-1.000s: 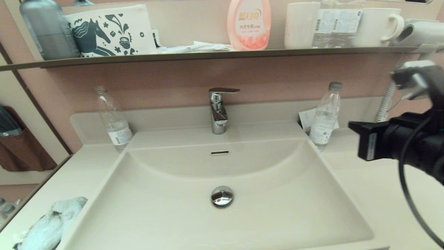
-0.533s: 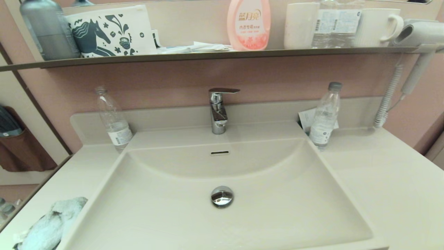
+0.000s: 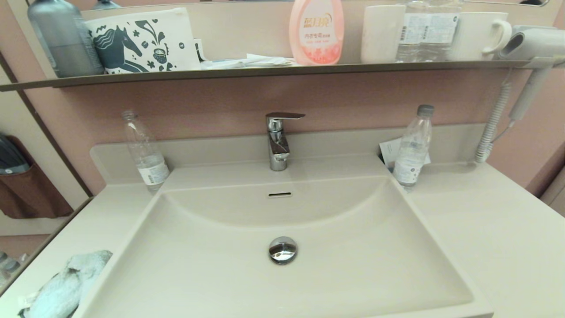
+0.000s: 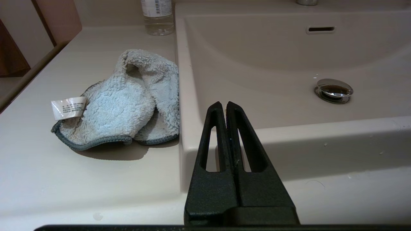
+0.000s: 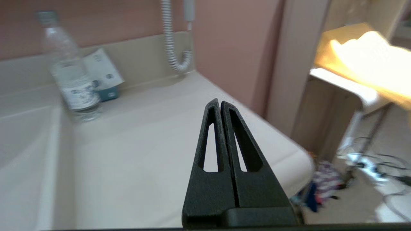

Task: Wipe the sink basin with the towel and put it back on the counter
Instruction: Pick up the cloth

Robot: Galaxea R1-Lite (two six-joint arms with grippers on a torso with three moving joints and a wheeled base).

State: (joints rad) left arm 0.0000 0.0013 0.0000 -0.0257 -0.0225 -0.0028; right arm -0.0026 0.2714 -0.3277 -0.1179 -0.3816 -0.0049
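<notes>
The left claw [image 4: 223, 104] is seen pressed together and empty, held near the front rim of the sink [image 4: 257, 96]. The towel [image 4: 125, 102] is found crumpled on the counter [image 4: 48, 166], off to one side of it, touching the sink's edge. The right claw [image 5: 219, 102] is likewise closed, held over bare counter, a bottle [image 5: 69, 70] beyond it.

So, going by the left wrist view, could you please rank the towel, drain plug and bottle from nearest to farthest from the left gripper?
1. towel, on the counter beside the basin
2. drain plug, in the basin bottom
3. bottle, at the counter's back

Left gripper shut.
</notes>
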